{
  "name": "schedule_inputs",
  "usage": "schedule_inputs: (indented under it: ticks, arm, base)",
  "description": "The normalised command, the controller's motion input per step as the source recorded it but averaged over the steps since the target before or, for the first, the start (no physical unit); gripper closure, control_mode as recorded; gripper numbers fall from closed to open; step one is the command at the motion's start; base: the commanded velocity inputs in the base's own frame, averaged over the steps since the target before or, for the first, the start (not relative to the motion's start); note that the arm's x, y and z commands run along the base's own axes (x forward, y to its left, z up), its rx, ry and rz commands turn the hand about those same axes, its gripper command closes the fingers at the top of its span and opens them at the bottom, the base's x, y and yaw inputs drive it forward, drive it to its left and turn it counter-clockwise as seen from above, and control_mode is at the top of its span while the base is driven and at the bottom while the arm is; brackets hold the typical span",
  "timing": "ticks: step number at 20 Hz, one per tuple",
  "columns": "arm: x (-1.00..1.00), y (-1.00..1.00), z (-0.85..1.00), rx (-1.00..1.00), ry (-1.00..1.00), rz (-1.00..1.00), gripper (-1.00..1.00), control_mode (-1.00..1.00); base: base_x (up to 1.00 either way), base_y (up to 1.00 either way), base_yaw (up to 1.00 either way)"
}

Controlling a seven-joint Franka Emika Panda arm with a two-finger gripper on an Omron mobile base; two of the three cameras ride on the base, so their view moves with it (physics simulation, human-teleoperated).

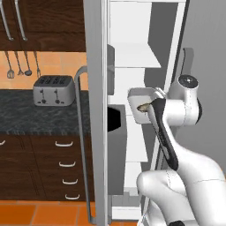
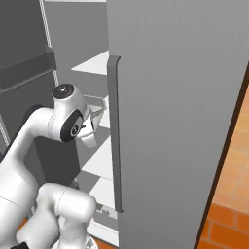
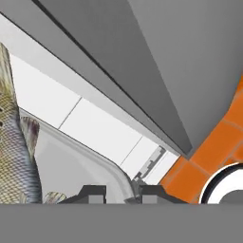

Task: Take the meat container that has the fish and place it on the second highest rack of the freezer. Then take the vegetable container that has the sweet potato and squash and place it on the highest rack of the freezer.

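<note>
The tray (image 1: 137, 99) with the fish (image 1: 144, 107) is pinched at its rim by the gripper (image 3: 122, 192) and held inside the open freezer (image 1: 145, 57), above a white shelf (image 1: 134, 152).

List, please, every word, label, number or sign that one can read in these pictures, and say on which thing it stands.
There is none to read. The toaster, the freezer door, the meat container with the fish and the robot arm carry no legible text, label or number in any view.
</note>
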Motion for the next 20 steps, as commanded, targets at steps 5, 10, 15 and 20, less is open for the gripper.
schedule_inputs:
  ticks: [5,10,15,20]
  arm:
    - [0.85,0.05,-0.16,0.03,0.03,-0.03,1.00,-1.00]
    - [0.86,0.13,-0.33,-0.02,0.01,-0.05,1.00,-1.00]
    - [0.75,0.02,-0.43,0.00,0.01,-0.04,1.00,-1.00]
    - [1.00,0.02,-0.05,0.00,0.00,-0.06,1.00,-1.00]
  base:
    - [0.00,0.00,0.00]
    - [0.00,0.00,0.00]
    - [0.00,0.00,0.00]
    - [0.00,0.00,0.00]
